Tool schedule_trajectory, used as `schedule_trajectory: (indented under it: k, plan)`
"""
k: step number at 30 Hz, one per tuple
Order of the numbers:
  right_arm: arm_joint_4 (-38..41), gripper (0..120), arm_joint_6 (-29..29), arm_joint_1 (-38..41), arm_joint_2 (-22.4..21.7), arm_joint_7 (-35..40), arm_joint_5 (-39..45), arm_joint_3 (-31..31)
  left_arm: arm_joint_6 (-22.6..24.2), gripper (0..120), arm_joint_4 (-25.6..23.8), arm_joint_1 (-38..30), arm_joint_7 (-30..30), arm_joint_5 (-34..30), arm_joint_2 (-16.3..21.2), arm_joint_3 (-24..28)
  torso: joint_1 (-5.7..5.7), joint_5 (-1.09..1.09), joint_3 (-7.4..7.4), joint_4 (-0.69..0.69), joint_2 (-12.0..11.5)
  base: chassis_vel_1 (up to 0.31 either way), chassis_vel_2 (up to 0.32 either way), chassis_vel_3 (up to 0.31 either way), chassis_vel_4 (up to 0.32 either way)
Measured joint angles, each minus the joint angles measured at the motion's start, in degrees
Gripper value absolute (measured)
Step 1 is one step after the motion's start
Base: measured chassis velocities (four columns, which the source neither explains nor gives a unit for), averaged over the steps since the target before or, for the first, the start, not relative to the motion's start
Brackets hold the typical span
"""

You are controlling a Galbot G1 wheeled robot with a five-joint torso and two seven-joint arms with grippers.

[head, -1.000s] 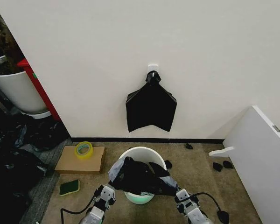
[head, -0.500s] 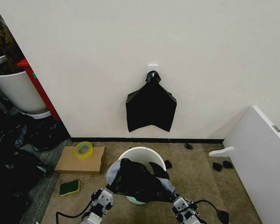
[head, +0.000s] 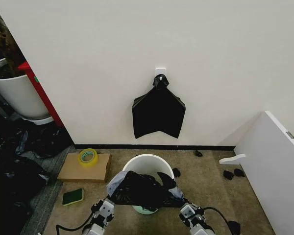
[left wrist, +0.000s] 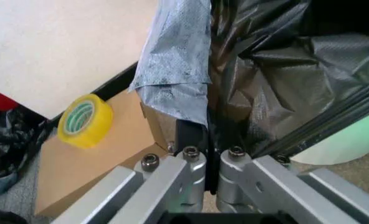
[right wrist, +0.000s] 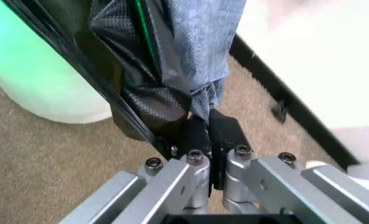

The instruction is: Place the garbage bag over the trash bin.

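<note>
Both pincers, left pincer (left wrist: 210, 154) and right pincer (right wrist: 213, 140), clamp the garbage bag (head: 142, 188) stretched between them just above the trash bin (head: 148, 166), whose near rim may snag the slack film.

1. The head view is evenly lit by soft, diffuse light; the white wall (head: 137, 39) is bright with no hard shadows.
2. The far left of that view, around the dark clutter (head: 14, 171), falls into deep shade with little detail.
3. The garbage bag (left wrist: 284, 70) shows pale sheen on its creases in the left wrist view.
4. In the right wrist view the trash bin (right wrist: 41, 79) is blurred and glows green-white.
5. The gripper metal close to both wrist cameras looks soft.
</note>
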Motion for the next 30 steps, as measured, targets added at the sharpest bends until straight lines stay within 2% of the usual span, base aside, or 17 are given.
schedule_trajectory:
  k: [4, 8, 12, 16, 23, 26, 27, 28, 30]
  plan:
    - [-1.31, 0, 2.78, -0.32, -0.25, -0.93, -3.32, 0.13, -0.14, 0, -0.08, 0.55, -0.02, 0.25, 0.06, -0.11, 0.00, 0.00, 0.00, 0.00, 0.00, 0.000, 0.000, 0.000, 0.000]
    - [-3.85, 0, 4.95, 0.04, 0.00, -1.30, -6.79, 0.24, -0.17, 0, 2.01, 0.28, -0.02, 0.88, -0.20, 0.20, 0.00, 0.00, 0.00, 0.00, 0.00, 0.000, 0.000, 0.000, 0.000]
    - [-9.40, 0, 12.02, 0.50, 0.11, -2.89, -16.34, 2.75, -0.36, 0, 3.90, -0.93, 0.01, 0.72, -0.96, 1.05, 0.00, 0.01, 0.00, 0.00, 0.00, 0.000, 0.000, 0.000, 0.000]
    - [-11.82, 0, 15.45, 1.14, 0.78, -3.75, -18.70, 4.22, -0.42, 0, 5.02, -3.05, 0.11, -0.56, -1.84, 1.66, 0.00, 0.01, 0.00, 0.00, 0.00, 0.000, 0.000, 0.000, 0.000]
    - [-13.30, 0, 18.01, 1.66, 2.04, -4.23, -17.42, 4.55, -1.01, 0, 6.42, -4.80, 0.23, -2.50, -2.88, 2.79, 0.00, 0.01, 0.00, 0.00, 0.00, 0.000, 0.000, 0.000, 0.000]
    - [-13.99, 0, 23.43, 1.61, 2.25, -7.79, -12.14, 5.00, -1.05, 0, 6.71, -4.96, 0.21, -3.77, -3.20, 3.03, 0.00, 0.01, 0.00, 0.00, 0.00, 0.000, 0.000, 0.000, 0.000]
    - [-14.68, 4, 27.87, 1.63, 2.34, -11.87, -8.52, 5.88, -0.98, 0, 6.79, -5.09, 0.00, -4.92, -3.37, 3.03, 0.00, 0.01, 0.00, 0.00, 0.00, 0.000, 0.000, 0.000, 0.000]
    - [-14.68, 4, 27.87, 1.63, 2.34, -11.87, -8.52, 5.88, -0.98, 0, 6.79, -5.09, 0.00, -4.92, -3.37, 3.03, 0.00, 0.01, 0.00, 0.00, 0.00, 0.000, 0.000, 0.000, 0.000]
    - [-16.02, 13, 34.47, 1.75, 2.52, -18.66, -3.94, 7.64, -0.31, 1, 6.39, -5.03, -0.07, -6.83, -3.54, 2.71, 0.00, 0.01, 0.00, 0.00, 0.00, 0.000, 0.000, 0.000, 0.000]
